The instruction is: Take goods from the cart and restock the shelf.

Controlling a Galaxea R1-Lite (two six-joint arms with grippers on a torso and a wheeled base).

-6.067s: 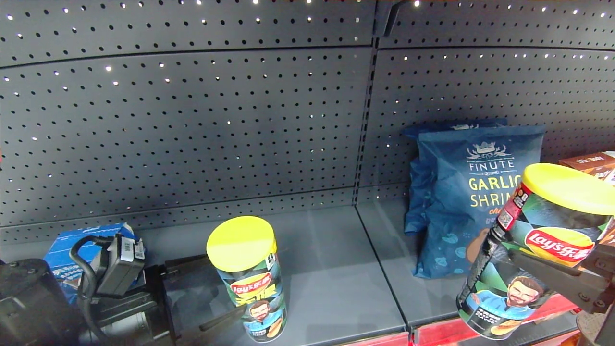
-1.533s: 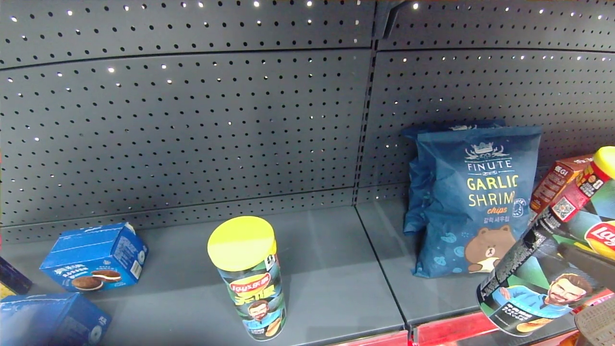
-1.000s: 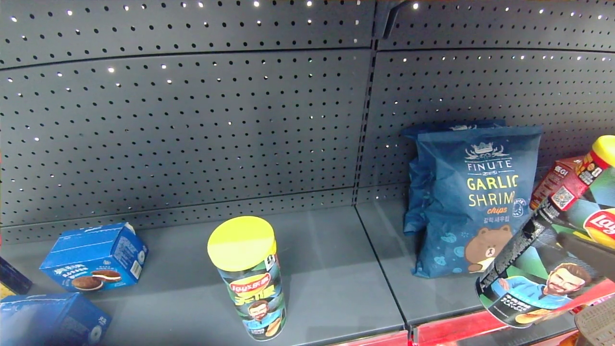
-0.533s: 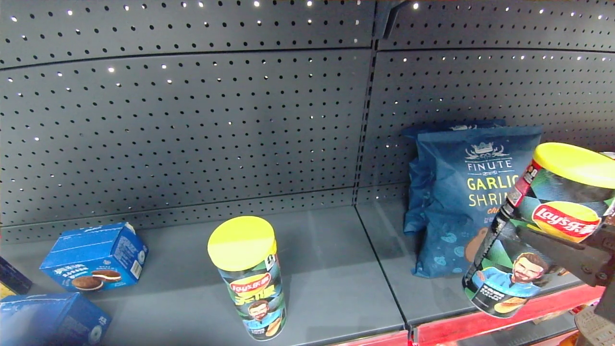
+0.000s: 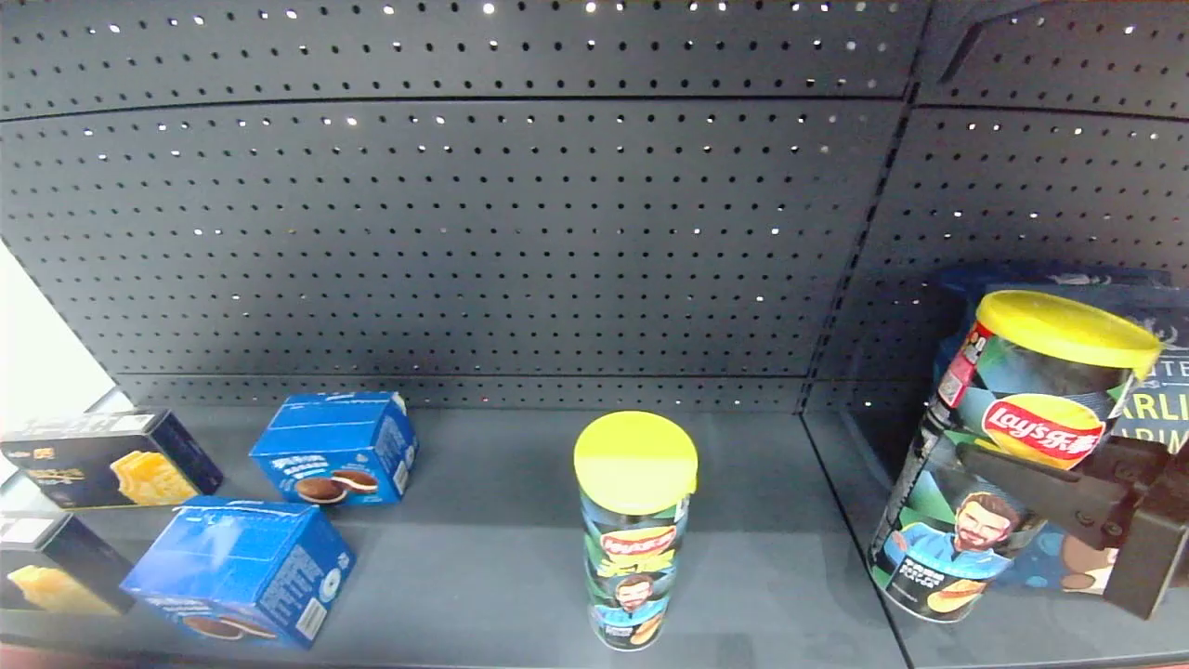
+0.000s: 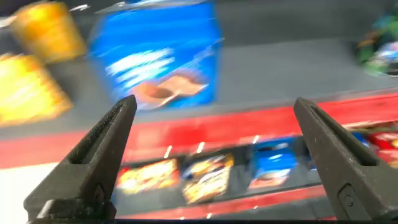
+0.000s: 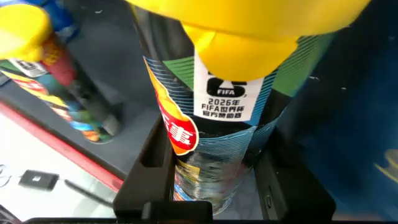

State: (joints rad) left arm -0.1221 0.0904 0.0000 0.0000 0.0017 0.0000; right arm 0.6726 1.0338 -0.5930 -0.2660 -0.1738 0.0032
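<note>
- A dark grey back panel (image 5: 464, 232) of perforated metal runs in horizontal bands, and pinpoints of light shine through some of its holes.
- A slotted upright (image 5: 868, 232) splits it into two bays, with a dark bracket (image 5: 966, 42) slanting near its top.
- The shelf (image 5: 483, 502) deck is smooth matte grey.
- A bright white opening (image 5: 32, 353) shows at the far left.
- A red strip (image 6: 205, 127) lines the shelf's front edge.
</note>
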